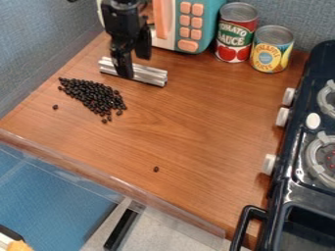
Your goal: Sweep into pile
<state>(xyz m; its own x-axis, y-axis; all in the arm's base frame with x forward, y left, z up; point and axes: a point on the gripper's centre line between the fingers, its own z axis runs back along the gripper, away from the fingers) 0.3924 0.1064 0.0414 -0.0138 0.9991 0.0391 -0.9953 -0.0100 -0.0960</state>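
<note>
The black gripper [132, 62] hangs down at the upper left of the counter, its lower end at the ribbed silver bar [152, 74] and overlapping part of it. The bar lies slantwise in front of the toy microwave. A dense pile of small dark beans [97, 97] sits just below and left of the bar, tapering toward the upper left. One stray bean [56, 107] rests left of the pile, and another bean [156, 169] is far off near the counter's front edge. A few loose ones lie along the pile's lower end.
A teal and white toy microwave [188, 25] stands behind the gripper. Right of it are a red tomato can [235, 33] and a yellow pineapple can [272, 49]. The dark toy stove [288, 188] borders the counter [196, 122] on the right. A clear raised strip runs along the front edge.
</note>
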